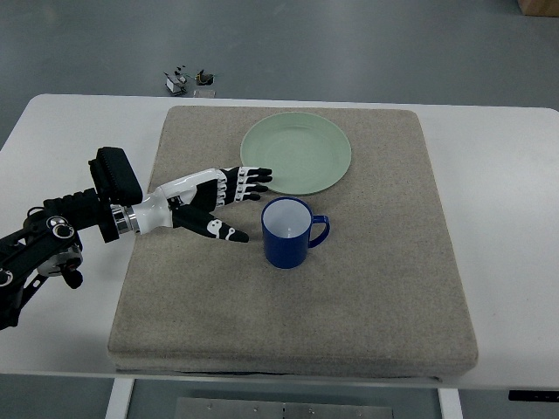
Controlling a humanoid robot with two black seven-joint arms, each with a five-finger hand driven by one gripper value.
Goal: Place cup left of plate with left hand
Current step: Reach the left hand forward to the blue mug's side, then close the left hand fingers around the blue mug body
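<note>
grey mat [384, 288] — one blue cup [286, 233], one green plate [297, 154], left hand [214, 202] open

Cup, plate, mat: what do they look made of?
Blue cup: likely glazed ceramic; glossy deep blue outside, pale inside, thick wall and handle.
Green plate: smooth pale green with a soft sheen; ceramic or melamine, can't tell which.
Mat: matte beige-grey, fuzzy texture, soft rounded edges; looks like felt or woven fabric over padding.

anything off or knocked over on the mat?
Nothing stands out. Blue cup is upright on the mat, below the green plate, no spill visible. Left robot hand is open beside the cup, holding nothing. Small clutter lies on the floor beyond the table.
</note>
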